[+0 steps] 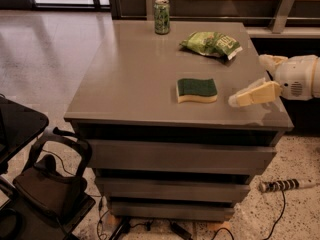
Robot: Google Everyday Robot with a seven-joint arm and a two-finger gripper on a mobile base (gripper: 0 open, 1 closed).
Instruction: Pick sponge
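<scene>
The sponge point(197, 90), dark green on top with a pale yellow base, lies flat on the grey table point(130, 79), right of centre and towards the front. My gripper point(247, 80) comes in from the right on a white arm. It hovers over the table's right edge, a short way right of the sponge and not touching it. Its two pale yellow fingers point(254, 95) are spread apart and hold nothing.
A light green snack bag point(211, 43) lies behind the sponge. A green can point(161, 16) stands at the table's far edge. A dark chair point(47, 184) stands at the front left on the floor. A power strip point(285, 185) lies on the floor at the right.
</scene>
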